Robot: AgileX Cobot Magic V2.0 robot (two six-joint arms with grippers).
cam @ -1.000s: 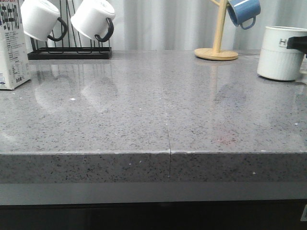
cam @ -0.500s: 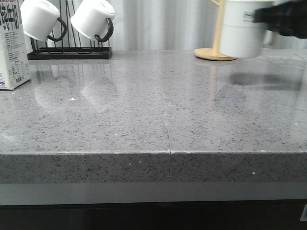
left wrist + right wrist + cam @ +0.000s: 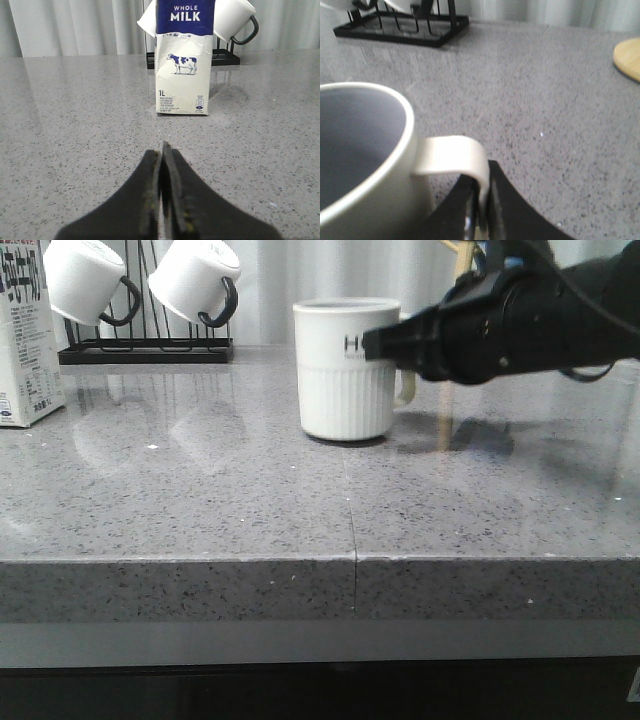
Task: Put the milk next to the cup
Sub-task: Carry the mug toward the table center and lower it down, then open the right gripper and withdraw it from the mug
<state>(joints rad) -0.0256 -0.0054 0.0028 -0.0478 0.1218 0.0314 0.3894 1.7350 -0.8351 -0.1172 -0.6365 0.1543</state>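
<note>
The cream cup [image 3: 345, 370] with ribbed lower half stands on the counter's middle in the front view. My right gripper [image 3: 481, 197] is shut on its cream handle [image 3: 455, 155]; the black arm [image 3: 510, 325] reaches in from the right. The cup's rim [image 3: 380, 125] shows at the lower left of the right wrist view. The milk carton [image 3: 184, 55], white with a dark blue top and a cow picture, stands upright at the far left of the counter [image 3: 22, 340]. My left gripper [image 3: 162, 152] is shut and empty, low over the counter, a short way in front of the carton.
A black rack [image 3: 145, 345] with two white black-handled mugs [image 3: 85, 280] stands at the back left, right behind the carton. A wooden mug tree base [image 3: 630, 57] lies at the back right. The counter's front edge [image 3: 355, 575] runs across the front view.
My right gripper has carried the cup from the far right, lifted over the counter, to the middle, where it now rests. The milk carton has not moved.
</note>
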